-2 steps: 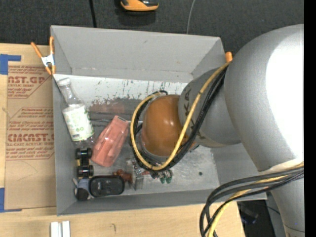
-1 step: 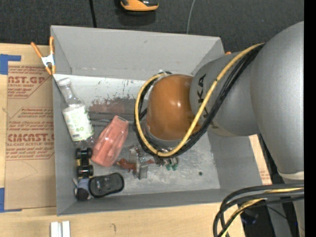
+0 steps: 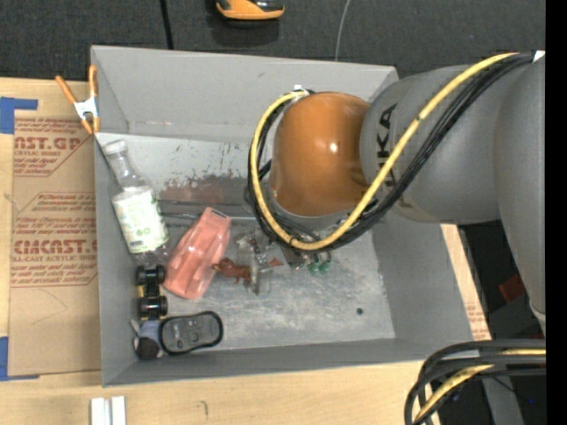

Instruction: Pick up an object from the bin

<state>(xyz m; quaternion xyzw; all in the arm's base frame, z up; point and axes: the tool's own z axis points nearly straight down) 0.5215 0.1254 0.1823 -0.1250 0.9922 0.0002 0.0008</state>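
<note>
My gripper (image 3: 260, 262) reaches down in the middle of the bin, just below the arm's orange cover. Right beside it on the left lies a small red-brown thing (image 3: 232, 270), touching or nearly touching the gripper's tip. Further left, a pink packet (image 3: 198, 252) lies aslant on the floor. A small green thing (image 3: 317, 265) peeks out to the right of the gripper, partly hidden under the arm.
A clear bottle with a white label (image 3: 136, 209) lies along the left wall. Below it sit a small black toy (image 3: 151, 291) and a black oval device (image 3: 190, 332) in the front left corner. The arm covers the bin's right back part.
</note>
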